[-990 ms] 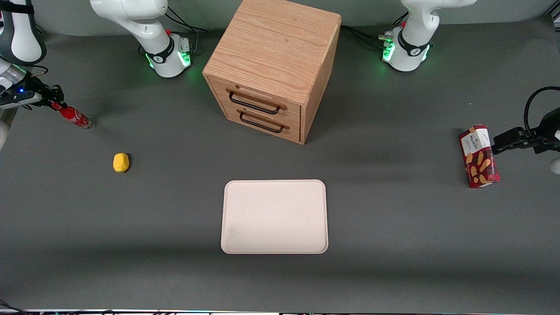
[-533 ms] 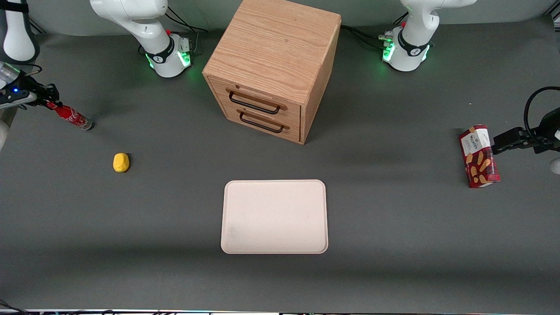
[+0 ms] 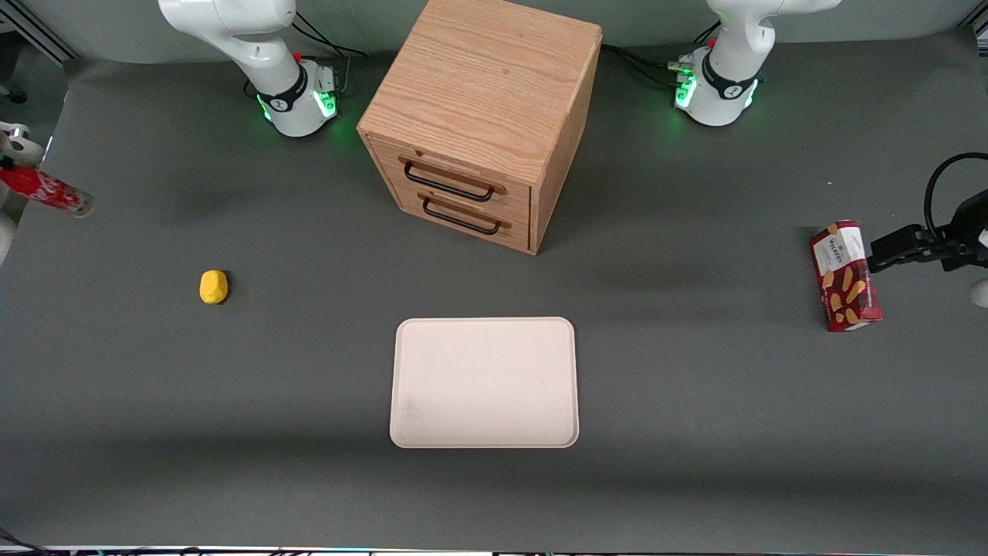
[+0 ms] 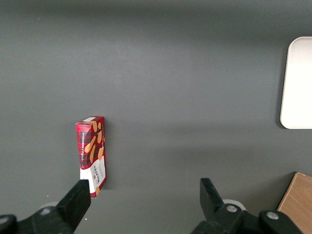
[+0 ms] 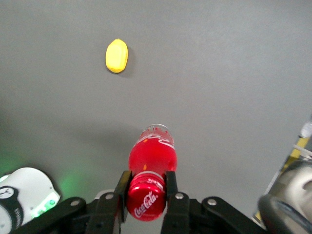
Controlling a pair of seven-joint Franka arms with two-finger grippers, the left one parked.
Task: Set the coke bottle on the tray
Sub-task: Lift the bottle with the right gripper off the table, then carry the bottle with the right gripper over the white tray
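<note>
Red coke bottle (image 5: 151,161) neck-clamped in pincer (image 5: 146,191).

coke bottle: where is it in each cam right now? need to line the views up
Front view: coke bottle at the working arm's end of the table, lifted and tilted; the gripper itself is out of frame.
Right wrist view: bottle with its neck clamped in the gripper.
Left wrist view: not in it.
Shared landmark: yellow lump, in front and right wrist views.
</note>
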